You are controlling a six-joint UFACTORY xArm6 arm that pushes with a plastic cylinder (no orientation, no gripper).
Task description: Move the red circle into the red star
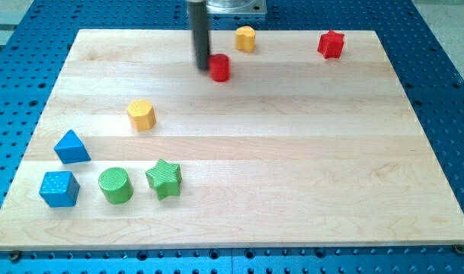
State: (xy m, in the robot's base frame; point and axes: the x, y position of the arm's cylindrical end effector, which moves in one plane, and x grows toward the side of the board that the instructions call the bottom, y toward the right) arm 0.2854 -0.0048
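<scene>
The red circle [219, 68] lies near the top of the wooden board, left of centre. The red star [331, 44] sits at the view's top right, well apart from the circle. My tip [203, 67] rests on the board right against the left side of the red circle, with the dark rod rising straight up from it.
A yellow block [246, 38] sits above and right of the red circle, roughly between it and the star. Another yellow block [141, 115] is at mid-left. A blue triangle [71, 147], blue cube [59, 188], green circle [115, 185] and green star [164, 179] cluster at bottom left.
</scene>
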